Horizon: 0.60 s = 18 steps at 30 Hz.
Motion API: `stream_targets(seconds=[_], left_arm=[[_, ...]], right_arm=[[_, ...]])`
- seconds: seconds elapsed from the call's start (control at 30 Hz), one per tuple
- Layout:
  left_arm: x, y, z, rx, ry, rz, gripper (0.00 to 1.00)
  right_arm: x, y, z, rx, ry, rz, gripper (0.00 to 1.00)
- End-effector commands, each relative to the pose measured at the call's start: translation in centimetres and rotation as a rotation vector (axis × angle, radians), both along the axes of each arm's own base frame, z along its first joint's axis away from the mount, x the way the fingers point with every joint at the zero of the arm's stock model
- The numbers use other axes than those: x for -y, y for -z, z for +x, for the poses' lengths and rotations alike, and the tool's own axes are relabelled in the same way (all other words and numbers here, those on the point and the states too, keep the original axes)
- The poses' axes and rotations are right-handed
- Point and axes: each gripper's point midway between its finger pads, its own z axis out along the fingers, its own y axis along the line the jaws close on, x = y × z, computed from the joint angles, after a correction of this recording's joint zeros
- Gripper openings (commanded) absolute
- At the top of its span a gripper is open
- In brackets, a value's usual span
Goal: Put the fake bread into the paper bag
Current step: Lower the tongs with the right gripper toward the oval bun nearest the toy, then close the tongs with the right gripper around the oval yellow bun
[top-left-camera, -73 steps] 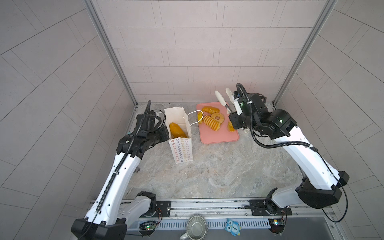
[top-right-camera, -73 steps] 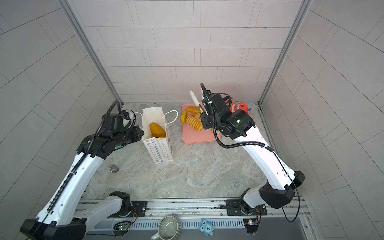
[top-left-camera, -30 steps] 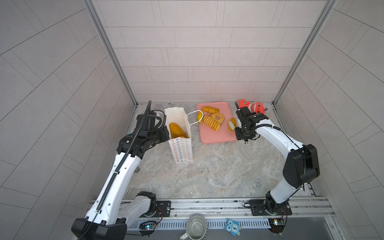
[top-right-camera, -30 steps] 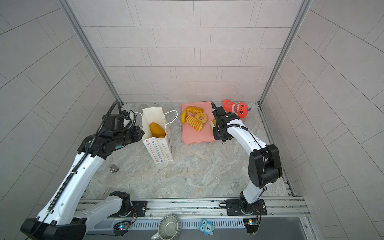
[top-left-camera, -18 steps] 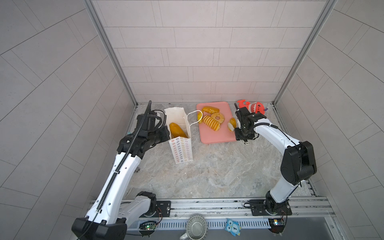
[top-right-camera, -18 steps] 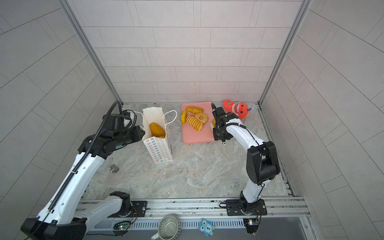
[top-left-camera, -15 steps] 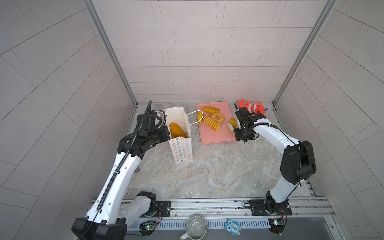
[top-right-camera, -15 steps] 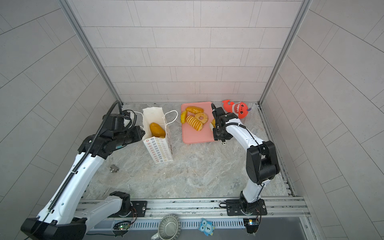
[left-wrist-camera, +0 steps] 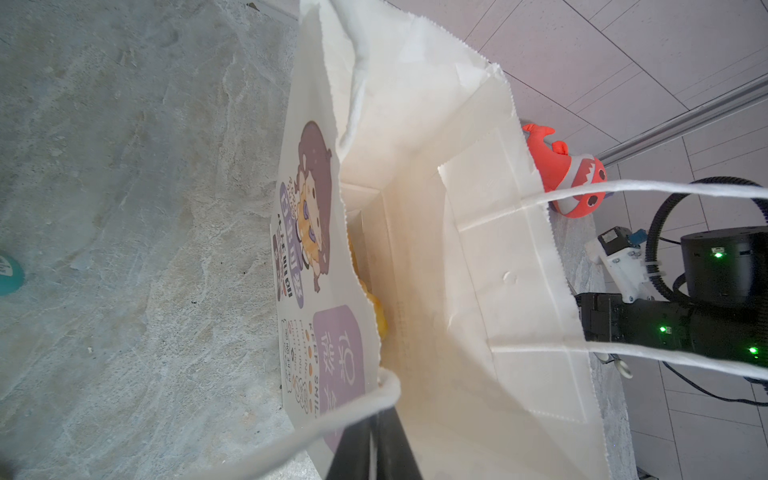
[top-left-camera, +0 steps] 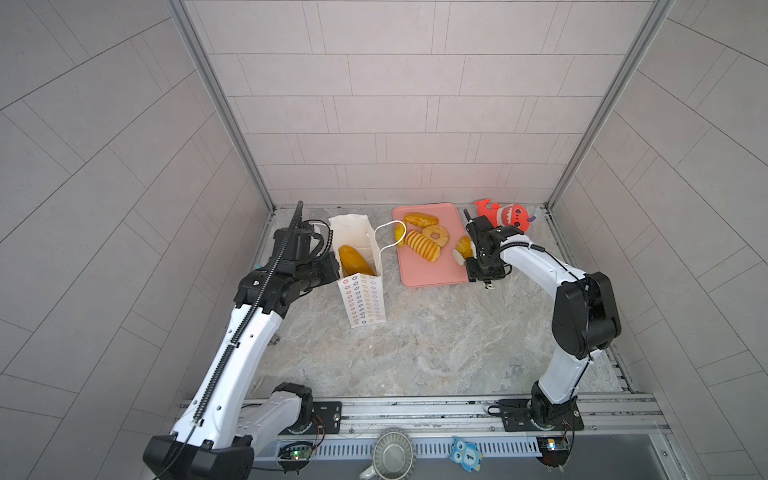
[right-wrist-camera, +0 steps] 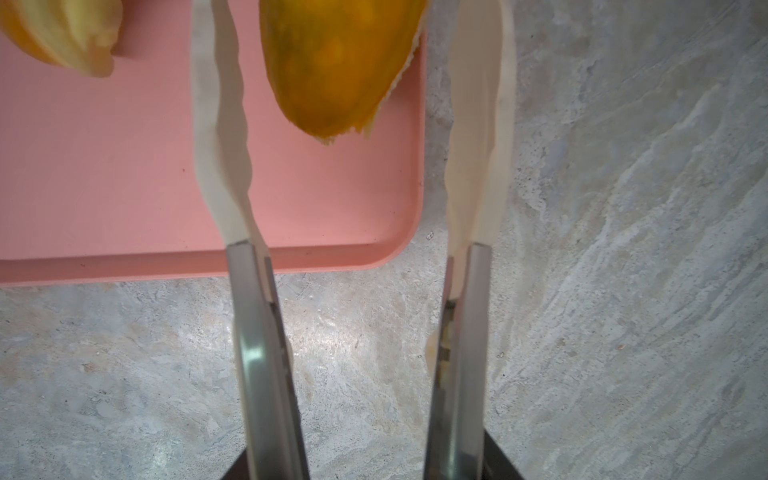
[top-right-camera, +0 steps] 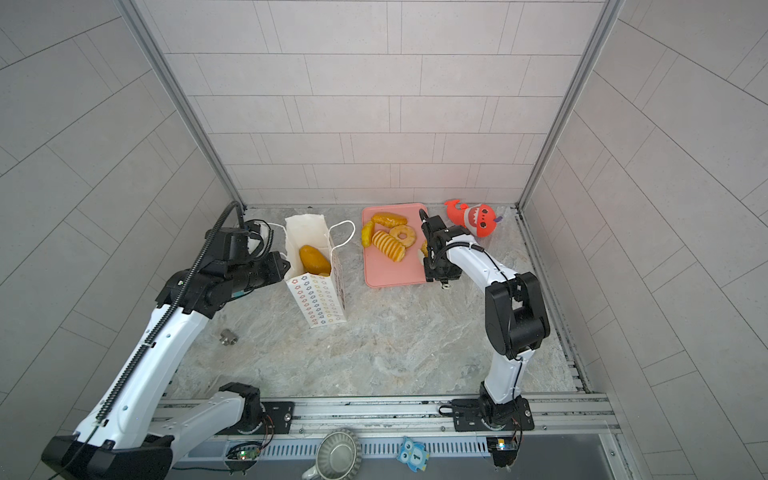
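We see left claw (left-wrist-camera: 374, 432) pinching paper bag (left-wrist-camera: 498, 270) rim, bag upright on table (right-wrist-camera: 623, 291); right claw (right-wrist-camera: 349, 41) spread, fingers (right-wrist-camera: 224, 145) each side of fake bread (right-wrist-camera: 332, 75) at pink tray (right-wrist-camera: 104, 187) edge

In the left wrist view the paper bag (left-wrist-camera: 478, 249) hides nearly all the fake bread (left-wrist-camera: 377, 318) inside.

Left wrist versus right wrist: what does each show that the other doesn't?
Left wrist only: bag, its rim pinched by the shut left gripper, and the red shark. Right wrist only: pink tray and the open right gripper straddling a loaf. Both: marble table, plus some yellow bread.
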Motion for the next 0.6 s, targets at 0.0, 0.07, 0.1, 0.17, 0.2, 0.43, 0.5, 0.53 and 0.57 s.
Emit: stream_targets(seconds=[0.0, 0.07, 0.1, 0.17, 0.2, 0.43, 0.5, 0.53, 0.57], left_arm=[[0.1, -0.1, 0.0, 0.004, 0.012, 0.007, 0.11], [0.1, -0.1, 0.0, 0.004, 0.012, 0.007, 0.11], [0.1, -0.1, 0.0, 0.003, 0.013, 0.007, 0.11], [0.1, -0.1, 0.1, 0.003, 0.012, 0.007, 0.11], [0.1, 0.0, 0.1, 0.002, 0.011, 0.009, 0.11], [0.1, 0.1, 0.1, -0.003, 0.011, 0.009, 0.11], [0.1, 0.0, 0.1, -0.001, 0.010, 0.011, 0.11], [0.0, 0.0, 0.1, -0.002, 0.009, 0.012, 0.11], [0.0, 0.0, 0.1, -0.001, 0.008, 0.011, 0.11]], right_arm=[[-0.1, -0.8, 1.1, 0.031, 0.015, 0.007, 0.56], [-0.1, -0.7, 1.4, 0.031, 0.013, 0.005, 0.56], [-0.2, -0.6, 1.5, 0.030, 0.013, 0.005, 0.56], [-0.2, -0.5, 1.8, 0.028, 0.013, 0.003, 0.56], [-0.2, -0.4, 1.9, 0.026, 0.013, -0.001, 0.56], [-0.2, 0.2, 2.6, 0.020, 0.013, -0.018, 0.56], [-0.1, 0.3, 2.7, 0.019, 0.013, -0.021, 0.56], [-0.1, 0.4, 2.7, 0.018, 0.015, -0.021, 0.55], [-0.2, 0.4, 2.8, 0.018, 0.014, -0.021, 0.54]])
